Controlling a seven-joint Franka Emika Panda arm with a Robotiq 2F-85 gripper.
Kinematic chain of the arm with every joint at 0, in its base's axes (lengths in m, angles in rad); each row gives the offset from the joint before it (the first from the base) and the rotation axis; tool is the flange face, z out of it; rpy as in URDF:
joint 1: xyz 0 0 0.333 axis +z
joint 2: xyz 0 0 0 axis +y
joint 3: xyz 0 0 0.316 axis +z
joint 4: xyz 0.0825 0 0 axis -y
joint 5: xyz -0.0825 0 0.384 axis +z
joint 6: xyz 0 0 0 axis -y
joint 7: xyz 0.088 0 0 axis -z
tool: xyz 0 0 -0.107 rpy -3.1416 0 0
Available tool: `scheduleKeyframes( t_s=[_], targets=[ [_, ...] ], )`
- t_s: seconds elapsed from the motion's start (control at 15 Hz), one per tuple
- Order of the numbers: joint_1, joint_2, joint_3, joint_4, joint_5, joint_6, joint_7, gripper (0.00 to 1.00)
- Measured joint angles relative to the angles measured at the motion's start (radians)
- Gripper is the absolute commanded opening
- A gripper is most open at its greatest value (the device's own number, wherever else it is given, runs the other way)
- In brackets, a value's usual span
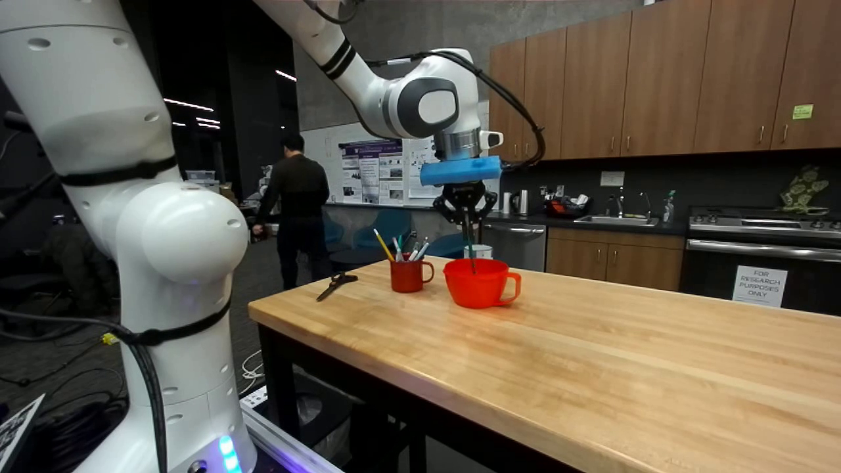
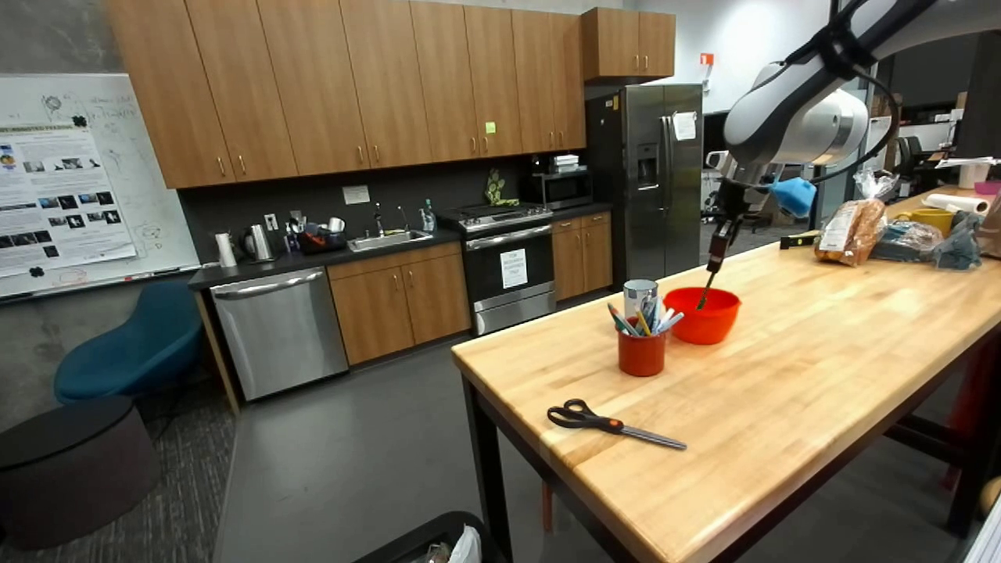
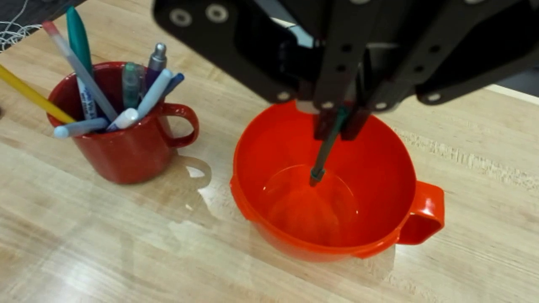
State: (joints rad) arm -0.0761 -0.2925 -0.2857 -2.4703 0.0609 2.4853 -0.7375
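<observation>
The black gripper (image 3: 340,125) pinches a slim, dark-green, pencil-like stick (image 3: 324,155) at the mouth of a round red-orange plastic bowl (image 3: 374,181), the stick probably light, stiff, slippery and best held mid-length.

You hold a slim, dark, tilted stick (image 3: 325,153) pointing down into the upright red bowl (image 3: 324,210) on the surface (image 1: 591,348).
</observation>
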Motion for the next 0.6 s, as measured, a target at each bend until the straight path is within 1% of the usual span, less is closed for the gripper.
scheduleKeyframes(
  t_s=[0.2, 0.47, 0.6],
  targets=[
    [0.000, 0.000, -0.002, -0.008, 0.001, 0.015, -0.013, 0.51],
    [0.000, -0.003, -0.002, -0.010, 0.001, 0.024, -0.022, 0.79],
    [0.003, -0.007, -0.002, -0.010, 0.004, 0.024, -0.030, 0.87]
  ],
)
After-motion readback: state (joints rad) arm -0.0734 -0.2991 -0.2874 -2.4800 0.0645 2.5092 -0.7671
